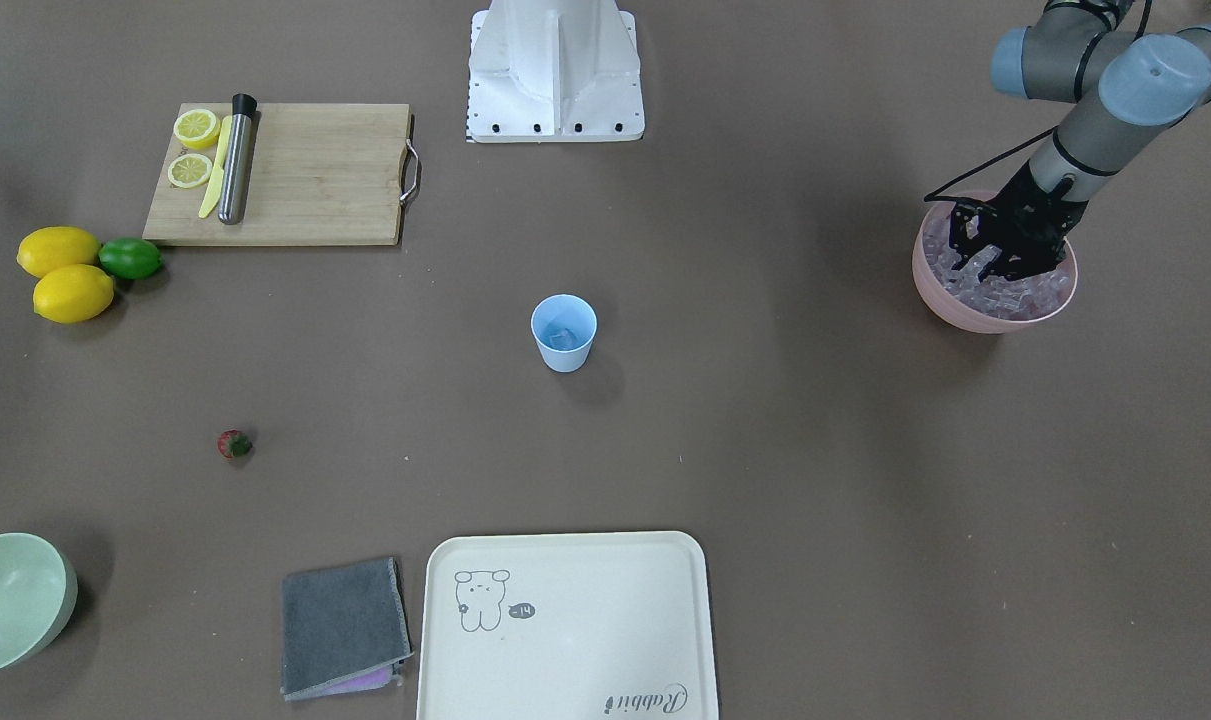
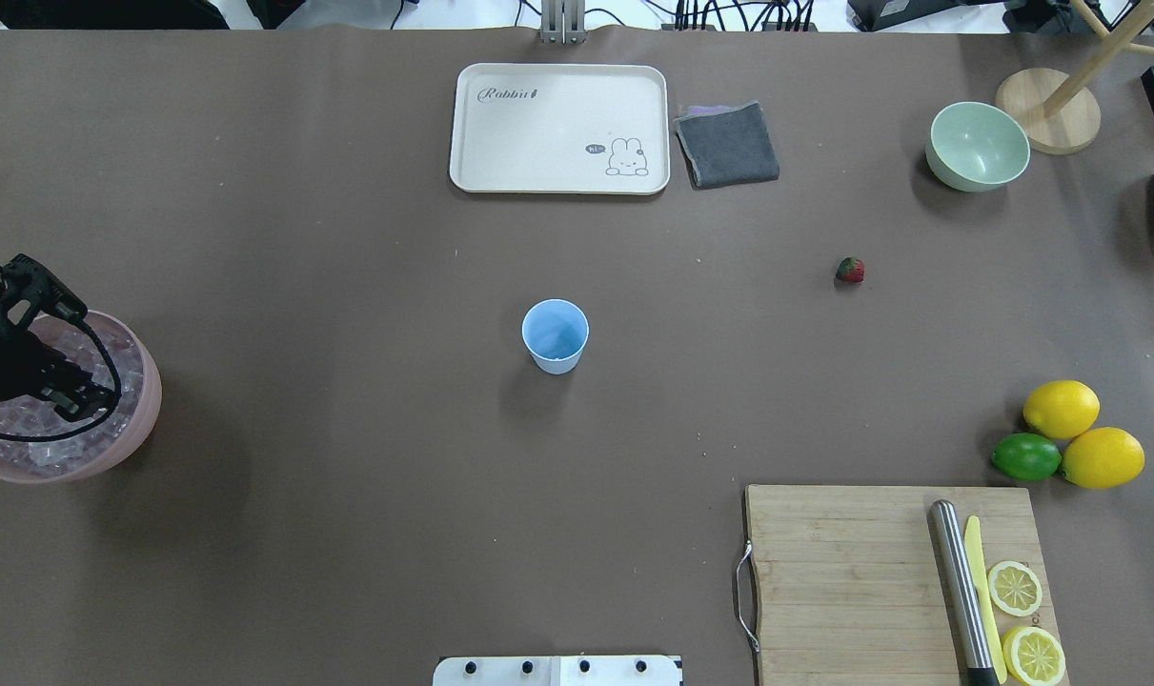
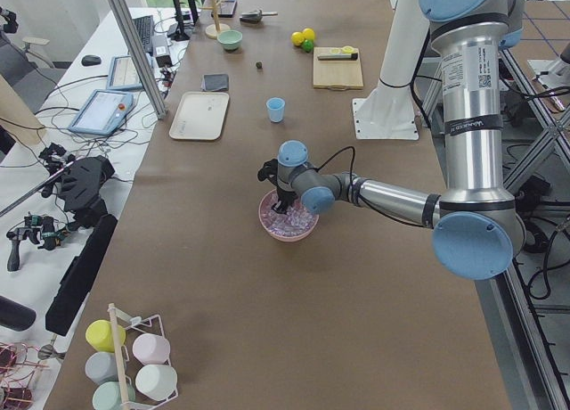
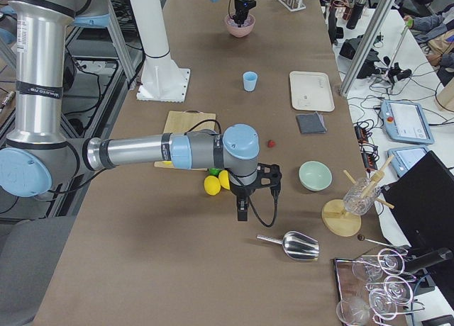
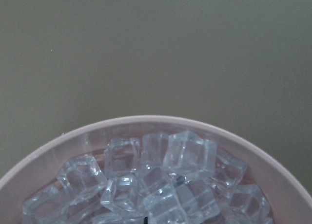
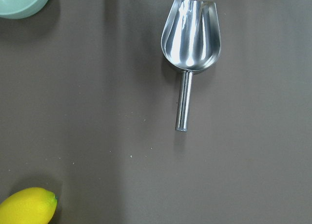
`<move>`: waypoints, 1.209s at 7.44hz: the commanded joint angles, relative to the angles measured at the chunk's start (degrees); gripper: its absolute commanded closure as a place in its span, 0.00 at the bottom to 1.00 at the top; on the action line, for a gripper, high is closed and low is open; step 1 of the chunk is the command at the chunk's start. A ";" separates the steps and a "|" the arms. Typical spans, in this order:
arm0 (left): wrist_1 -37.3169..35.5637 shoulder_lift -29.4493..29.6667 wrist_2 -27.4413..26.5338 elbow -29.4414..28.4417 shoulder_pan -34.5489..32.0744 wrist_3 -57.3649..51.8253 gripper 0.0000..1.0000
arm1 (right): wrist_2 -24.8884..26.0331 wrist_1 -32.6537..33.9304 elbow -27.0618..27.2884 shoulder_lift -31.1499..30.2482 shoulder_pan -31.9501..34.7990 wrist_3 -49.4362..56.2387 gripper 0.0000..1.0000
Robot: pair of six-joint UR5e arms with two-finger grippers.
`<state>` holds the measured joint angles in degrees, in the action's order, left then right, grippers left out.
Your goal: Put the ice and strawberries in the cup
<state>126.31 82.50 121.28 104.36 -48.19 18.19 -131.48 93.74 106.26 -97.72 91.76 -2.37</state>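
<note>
The light blue cup (image 1: 564,335) stands upright at the table's middle, and something clear lies in its bottom. The strawberry (image 1: 233,444) lies alone on the table, far from the cup; it also shows in the overhead view (image 2: 850,271). The ice (image 5: 161,180) fills a pink bowl (image 1: 965,318) at the table's left end. My left gripper (image 1: 990,262) is dipped into that ice and its jaws have just closed, most likely on ice. My right gripper (image 4: 241,211) hangs above the table past the lemons. It is open.
A steel scoop (image 6: 190,44) lies under my right wrist camera. Lemons (image 2: 1062,410) and a lime (image 2: 1024,457) sit beside a cutting board (image 2: 853,572) with a knife and lemon halves. A pale green bowl (image 2: 977,143), a grey cloth (image 2: 729,143) and a cream tray (image 2: 500,124) line the far side.
</note>
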 commanded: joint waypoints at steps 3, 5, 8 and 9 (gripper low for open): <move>-0.45 0.99 8.51 0.23 -8.04 0.00 1.00 | 0.09 0.04 0.00 0.07 0.00 0.00 0.00; -0.62 2.14 13.43 -0.03 -12.26 0.09 1.00 | 0.00 0.04 -0.09 0.07 0.00 0.00 0.00; -0.62 2.23 18.46 -0.21 -15.26 1.31 1.00 | 0.09 0.04 -0.09 0.07 0.00 0.00 0.00; -0.10 2.58 18.47 -0.13 -15.27 3.75 1.00 | 0.00 0.04 -0.09 0.07 0.00 0.00 0.00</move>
<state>125.79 84.78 139.08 104.16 -63.09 19.88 -131.42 93.78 106.17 -97.65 91.76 -2.37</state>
